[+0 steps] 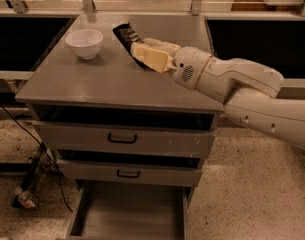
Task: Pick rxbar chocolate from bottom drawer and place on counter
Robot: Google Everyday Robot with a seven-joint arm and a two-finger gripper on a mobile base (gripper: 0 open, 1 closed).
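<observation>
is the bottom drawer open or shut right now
Open: the bottom drawer is pulled out, showing its grey floor. The gripper is over the counter, at the rxbar chocolate.

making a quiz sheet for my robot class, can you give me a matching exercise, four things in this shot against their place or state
Things:
1 bowl
2 chocolate bar
3 bottom drawer
4 gripper

Places or states:
a pulled open, lowest of the three
b white, back left on the counter
c above the middle of the counter, jaws shut on the bar
d black, held over the counter

Pairs: 1-b, 2-d, 3-a, 4-c
</observation>
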